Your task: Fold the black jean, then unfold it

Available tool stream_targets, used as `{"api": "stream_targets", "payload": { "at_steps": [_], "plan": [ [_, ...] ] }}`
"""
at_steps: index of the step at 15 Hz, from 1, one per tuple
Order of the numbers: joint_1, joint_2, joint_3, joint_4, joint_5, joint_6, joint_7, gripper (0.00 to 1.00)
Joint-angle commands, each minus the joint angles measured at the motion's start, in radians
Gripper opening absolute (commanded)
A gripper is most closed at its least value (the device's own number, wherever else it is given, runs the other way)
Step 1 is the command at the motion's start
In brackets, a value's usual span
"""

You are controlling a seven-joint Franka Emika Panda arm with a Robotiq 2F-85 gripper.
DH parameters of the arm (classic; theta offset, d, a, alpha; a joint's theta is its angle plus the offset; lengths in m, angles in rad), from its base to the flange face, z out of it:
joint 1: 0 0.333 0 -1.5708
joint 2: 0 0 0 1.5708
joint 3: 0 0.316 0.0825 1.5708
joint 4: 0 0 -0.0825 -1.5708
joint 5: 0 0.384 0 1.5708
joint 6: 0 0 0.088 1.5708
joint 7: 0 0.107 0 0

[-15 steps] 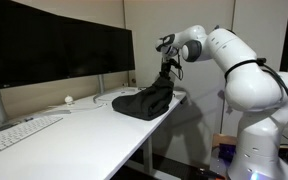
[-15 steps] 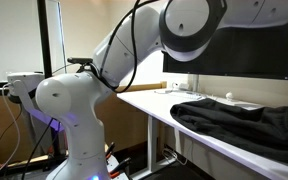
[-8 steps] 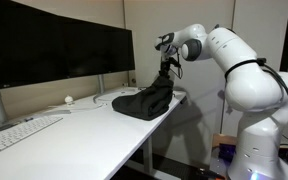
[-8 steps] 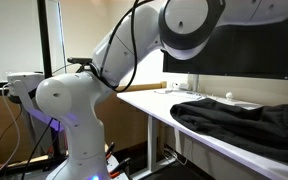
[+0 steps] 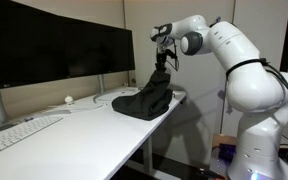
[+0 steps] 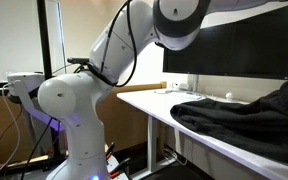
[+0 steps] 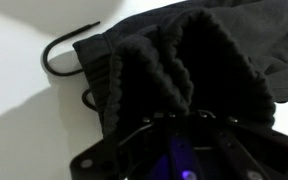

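The black jean (image 5: 144,101) lies bunched on the white desk (image 5: 84,125) near its far end. My gripper (image 5: 162,68) is shut on an edge of the jean and holds that edge lifted above the pile. In an exterior view the jean (image 6: 239,118) spreads across the desk with a raised part at the right edge. In the wrist view the pinched black fabric (image 7: 174,70) hangs in folds in front of my gripper (image 7: 182,118), with a drawstring (image 7: 64,50) lying on the desk.
Large dark monitors (image 5: 54,50) stand along the back of the desk. A white keyboard (image 5: 19,132) lies at the front. A small white object (image 5: 69,100) sits near the monitor stand. The desk edge (image 6: 174,120) drops off beside the robot base (image 6: 69,120).
My gripper has risen with the jean's edge, pulling the fabric higher above the pile. The arm has swung upward in both exterior views.
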Motion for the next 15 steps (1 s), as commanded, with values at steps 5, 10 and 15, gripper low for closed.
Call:
{"api": "stream_targets", "payload": {
  "at_steps": [5,10,15],
  "plan": [
    [0.079,-0.256,-0.008,-0.244,-0.029,0.149,-0.021,0.1],
    [0.149,-0.436,-0.006,-0.444,-0.051,0.274,0.0,0.1],
    [0.23,-0.617,0.006,-0.66,-0.139,0.348,0.02,0.09]
  ]
}}
